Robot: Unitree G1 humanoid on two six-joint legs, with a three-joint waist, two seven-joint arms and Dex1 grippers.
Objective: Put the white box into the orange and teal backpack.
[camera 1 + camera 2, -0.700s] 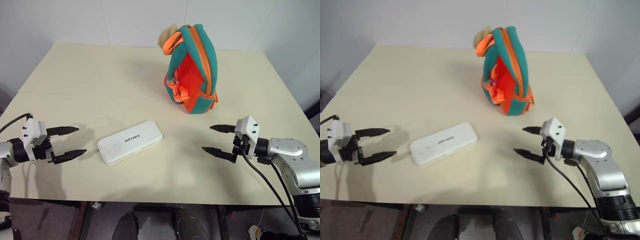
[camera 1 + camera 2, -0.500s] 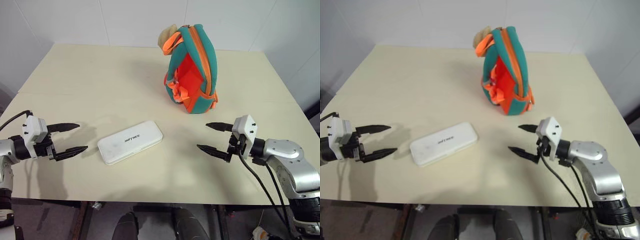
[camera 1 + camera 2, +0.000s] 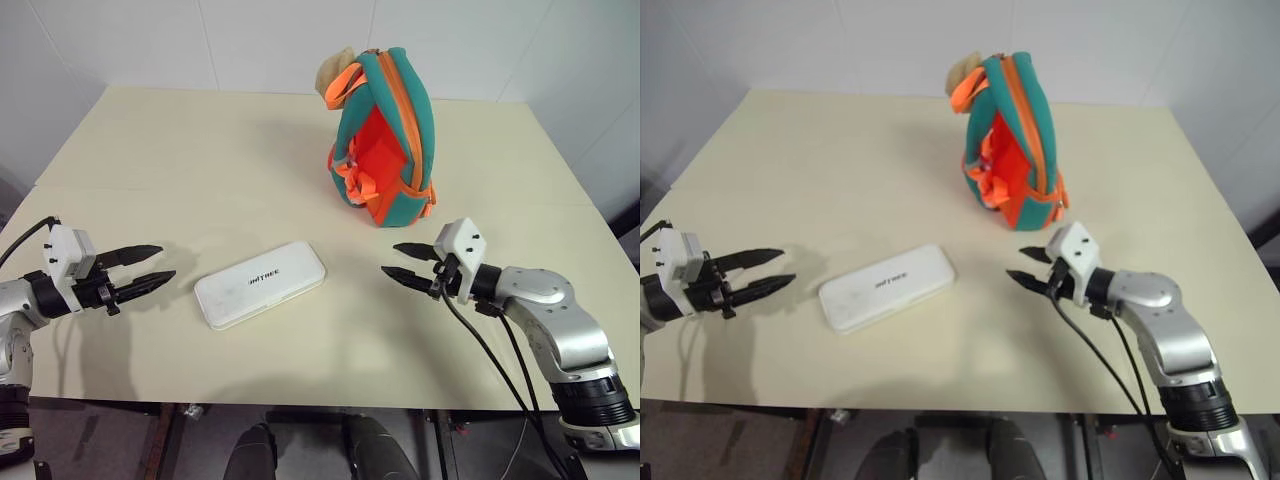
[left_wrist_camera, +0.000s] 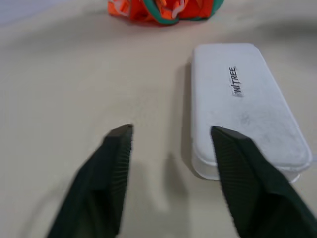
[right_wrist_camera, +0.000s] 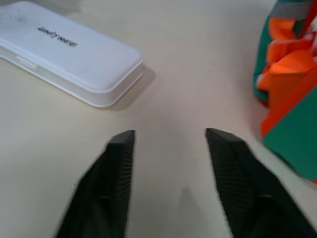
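Note:
The white box (image 3: 261, 284) lies flat on the table near its front edge, dark lettering on its lid. The orange and teal backpack (image 3: 385, 140) stands upright behind it to the right, unzipped, orange lining showing, a beige plush piece (image 3: 335, 68) at its top. My left gripper (image 3: 150, 264) hovers open left of the box, fingers pointing at it; in the left wrist view the white box (image 4: 245, 104) sits just past one fingertip (image 4: 225, 139). My right gripper (image 3: 397, 261) is open to the right of the box, in front of the backpack, empty.
The cream table (image 3: 200, 150) has a seam running across its middle. White walls stand behind it. The table's front edge (image 3: 300, 400) runs just behind both arms, and black cables hang from the right arm (image 3: 520, 370).
My right gripper has moved left toward the box and its fingers have narrowed. The left gripper's fingers have also narrowed, staying left of the box. Box and backpack have not moved.

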